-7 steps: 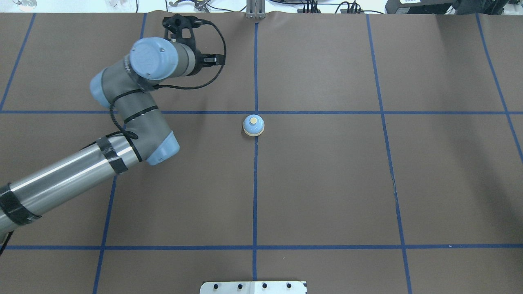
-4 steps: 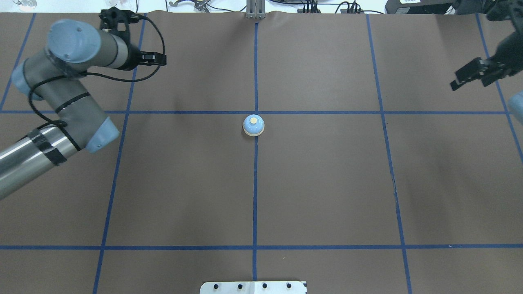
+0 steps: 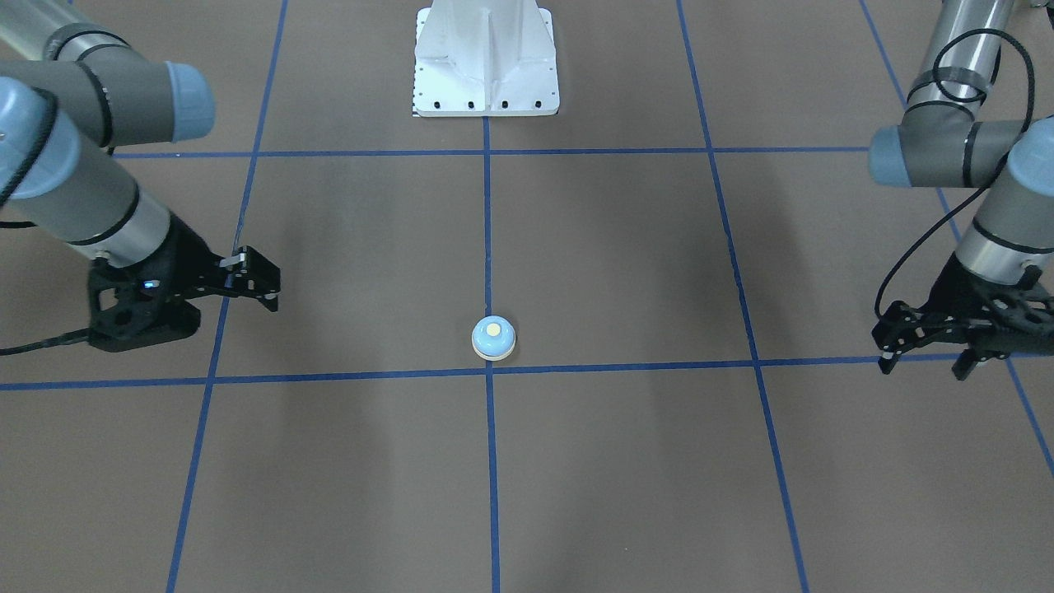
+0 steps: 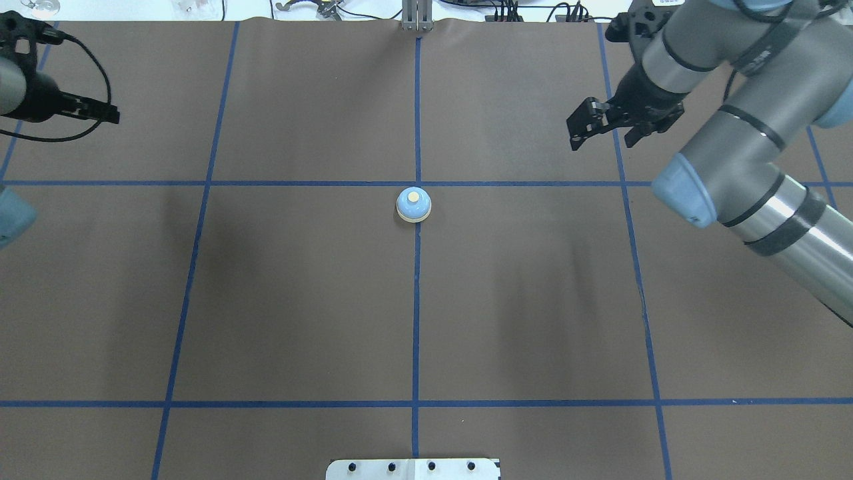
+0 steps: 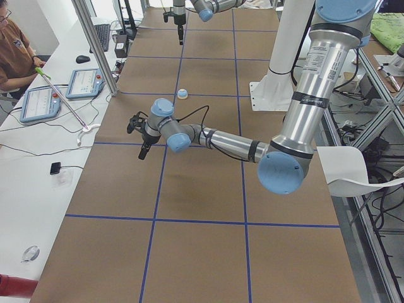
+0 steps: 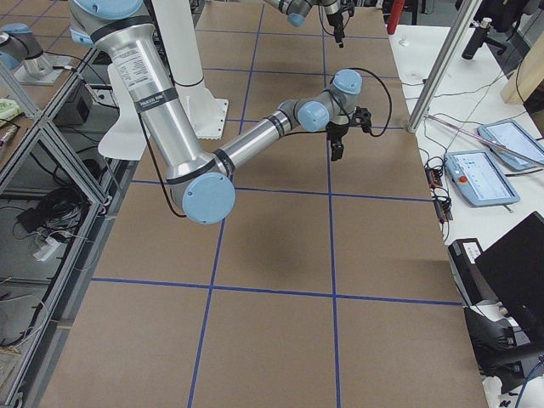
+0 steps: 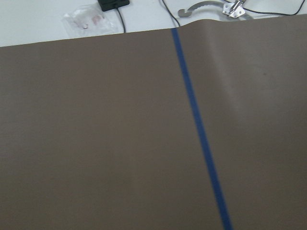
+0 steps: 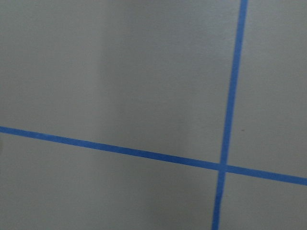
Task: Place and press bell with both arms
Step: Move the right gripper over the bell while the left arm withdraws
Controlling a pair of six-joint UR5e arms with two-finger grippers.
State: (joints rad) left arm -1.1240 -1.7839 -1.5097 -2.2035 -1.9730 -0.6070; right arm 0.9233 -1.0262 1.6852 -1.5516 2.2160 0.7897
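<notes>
The light-blue bell with its cream button stands upright on the centre tape line, also in the front view and the left side view. Nothing touches it. My left gripper is far to the bell's left, at the mat's far-left side. It points down, and in the front view its fingertips stand apart, open and empty. My right gripper hangs right of the bell and slightly beyond it. Its fingers stand apart, holding nothing. Both wrist views show mat and tape, the left one also the white bench with cables.
The brown mat carries a grid of blue tape lines. The white pedestal base stands at the robot's side. Beyond the mat's far edge are a white bench with tablets, a seated operator and cables.
My left arm has swung away from the bell to the far left. My right arm has come in from the right edge toward the bell. The bell has not moved.
</notes>
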